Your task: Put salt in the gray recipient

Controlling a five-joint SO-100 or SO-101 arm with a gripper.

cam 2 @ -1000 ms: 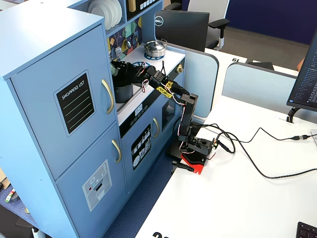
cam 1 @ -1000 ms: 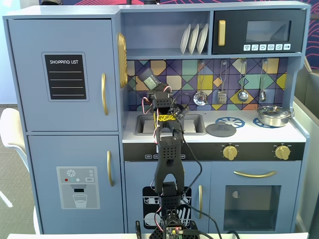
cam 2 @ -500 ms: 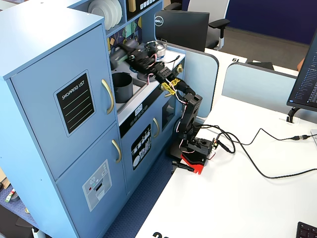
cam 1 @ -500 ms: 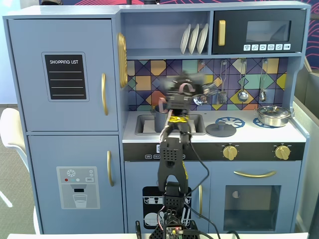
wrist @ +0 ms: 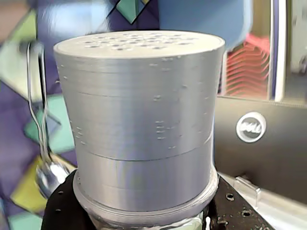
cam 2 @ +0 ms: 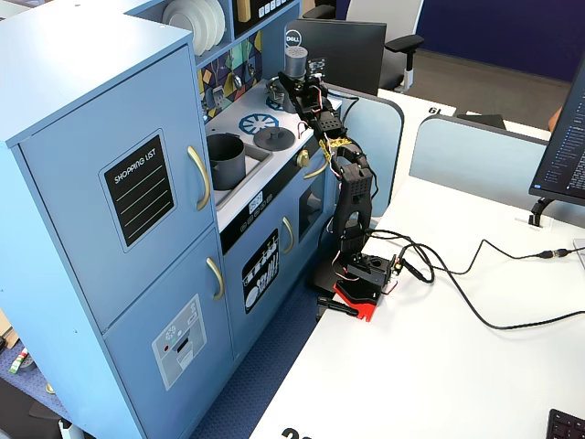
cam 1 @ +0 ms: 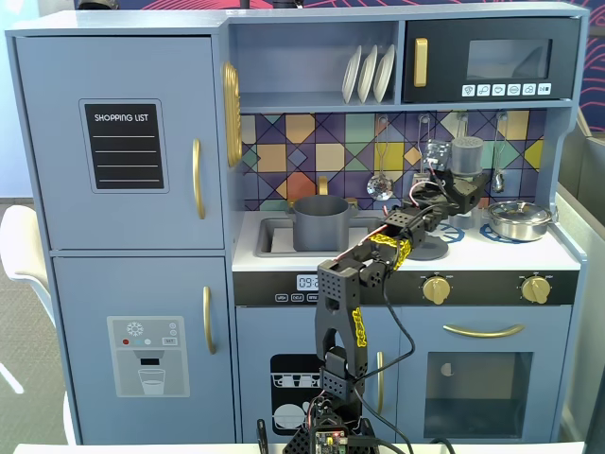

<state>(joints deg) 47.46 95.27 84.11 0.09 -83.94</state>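
The salt shaker (cam 1: 466, 154) stands upright in the gripper (cam 1: 461, 182), clamped at its lower part, held up over the right half of the toy kitchen's counter (cam 1: 567, 253) in this fixed view. It is just left of the steel pan (cam 1: 518, 219) and above the flat gray lid (cam 1: 423, 248). The gray pot (cam 1: 319, 222) sits in the sink, well to the left of the shaker.

In the wrist view the salt shaker (wrist: 144, 124) fills the frame, its perforated top uppermost, with black gripper parts at its base. A hanging spoon (wrist: 48, 175) shows blurred to its left.

In the other fixed view the salt shaker (cam 2: 294, 61) is raised at the far end of the counter, the gripper (cam 2: 296, 84) closed on it. The gray pot (cam 2: 226, 161) sits nearer the camera, well apart from the shaker, with the lid (cam 2: 273, 138) between them.
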